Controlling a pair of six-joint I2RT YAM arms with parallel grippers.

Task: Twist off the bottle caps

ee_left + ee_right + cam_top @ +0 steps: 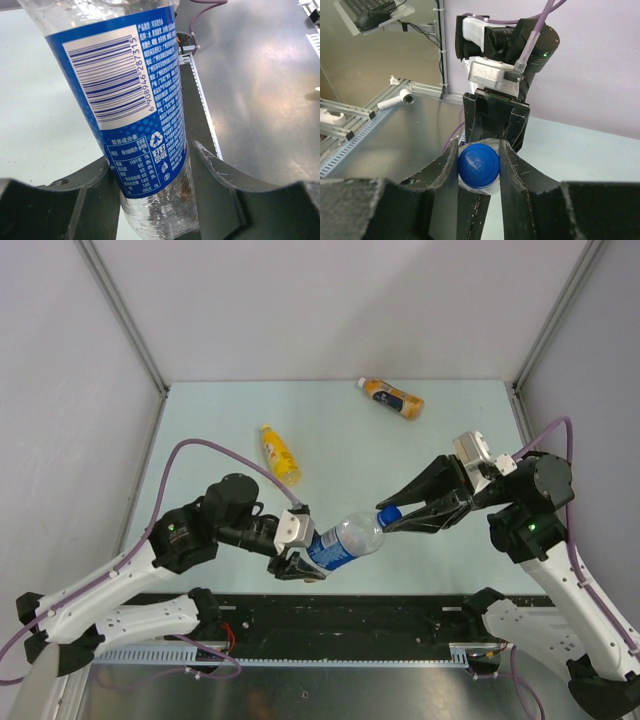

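Three bottles, three caps, none off as far as can be seen: first cap under grip.
Left gripper [303,553]: dark curved fingers clenched on the lower body of the clear bottle [345,540], which is held off the tabletop [450,430] and tilted up to the right; thin ribbed transparent plastic, glossy blue label with barcode. Yellow bottle [280,454]: lying on the tabletop behind, smooth, slim, yellow cap [266,428] on, untouched. Blue cap [478,164]: small round moulded plastic, embossed top, apparently seated on the clear bottle's neck. Orange bottle [392,398]: lying at the far edge, white cap [362,384] on, untouched. Right gripper [390,517]: fingers clamped on the blue cap's two sides. Judged remaining: turning off this cap, then the other two.
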